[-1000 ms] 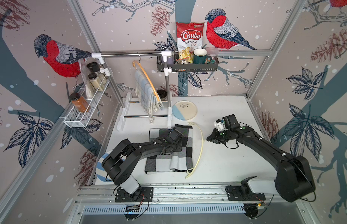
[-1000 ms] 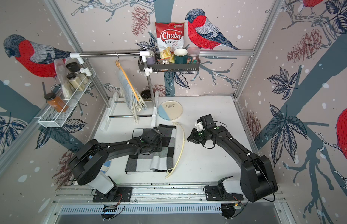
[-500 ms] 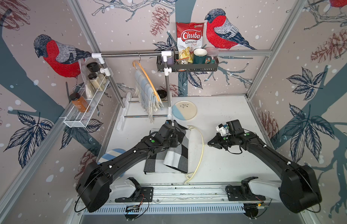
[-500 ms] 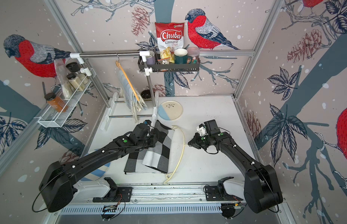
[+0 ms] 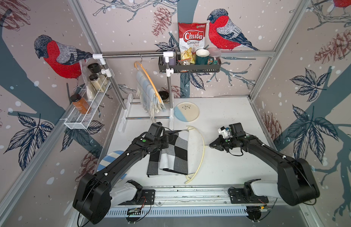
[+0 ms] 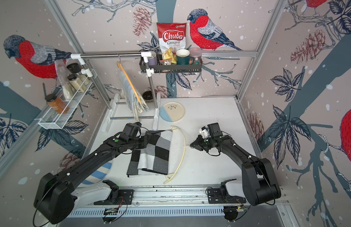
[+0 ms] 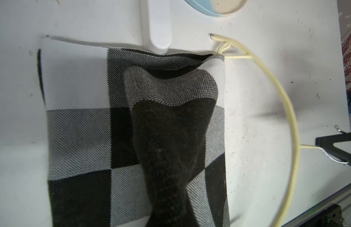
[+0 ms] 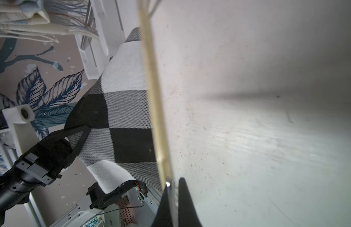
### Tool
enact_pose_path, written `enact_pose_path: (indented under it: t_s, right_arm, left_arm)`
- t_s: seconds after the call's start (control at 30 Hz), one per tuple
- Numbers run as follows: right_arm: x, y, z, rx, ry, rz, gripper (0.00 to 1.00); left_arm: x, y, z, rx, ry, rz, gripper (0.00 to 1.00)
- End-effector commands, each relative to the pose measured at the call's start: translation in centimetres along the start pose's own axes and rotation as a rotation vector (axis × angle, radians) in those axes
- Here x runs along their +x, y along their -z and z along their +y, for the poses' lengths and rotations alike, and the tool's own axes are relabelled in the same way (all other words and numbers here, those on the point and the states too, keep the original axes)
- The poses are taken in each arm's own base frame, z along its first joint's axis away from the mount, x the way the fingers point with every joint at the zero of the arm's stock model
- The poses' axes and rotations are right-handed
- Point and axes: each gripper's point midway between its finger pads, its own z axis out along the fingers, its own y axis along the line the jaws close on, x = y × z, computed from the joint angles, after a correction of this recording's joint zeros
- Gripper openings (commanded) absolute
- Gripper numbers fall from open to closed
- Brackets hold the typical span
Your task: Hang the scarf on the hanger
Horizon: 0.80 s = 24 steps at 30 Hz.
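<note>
desk (image 5: pixel 229 167) white | checked scarf (image 5: pixel 174 155) lies folded on it | cream hanger (image 5: pixel 202 149) tilted up, lower bar tucked into scarf | my left end effector (image 5: pixel 166 141) grasps a raised scarf fold | my right end effector (image 5: pixel 212 146) clenched on hanger's hook

1. We see the checked black, grey and white scarf (image 5: pixel 174 151) folded on the table (image 5: pixel 229 167), one fold raised
2. We see the cream hanger (image 5: pixel 203 149) tilted up, its lower bar tucked into the scarf
</note>
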Motion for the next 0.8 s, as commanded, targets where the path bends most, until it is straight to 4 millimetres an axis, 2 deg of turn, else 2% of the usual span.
enact_pose_path:
  t_s: [0.0,0.07,0.17,0.3,0.53,0.63,0.77]
  right_arm:
    - [1.1,2.0,-1.7,0.137,-0.017,0.000,0.00]
    - [1.6,2.6,-0.9,0.119,-0.020,-0.001,0.00]
    - [1.7,3.1,-0.4,0.101,-0.029,-0.016,0.00]
    - [1.6,3.4,-0.9,0.141,-0.019,-0.017,0.00]
    - [1.0,4.4,-1.5,0.188,-0.013,-0.049,0.00]
    - [0.6,4.8,-1.6,0.212,-0.006,-0.067,0.00]
    - [0.2,4.6,-1.7,0.223,-0.003,-0.072,0.00]
  left_arm:
    - [-0.6,1.0,1.4,-0.060,-0.002,-0.033,0.00]
    - [-0.5,1.0,2.3,-0.099,0.008,-0.021,0.00]
    - [-0.4,-0.1,2.5,-0.098,0.021,-0.011,0.00]
    - [0.9,-2.4,3.6,-0.132,0.044,0.026,0.00]
    - [3.4,-5.3,6.9,-0.241,0.053,0.087,0.00]
    - [3.7,-5.6,7.3,-0.258,0.057,0.093,0.00]
    - [2.8,-5.3,6.0,-0.188,0.063,0.062,0.00]
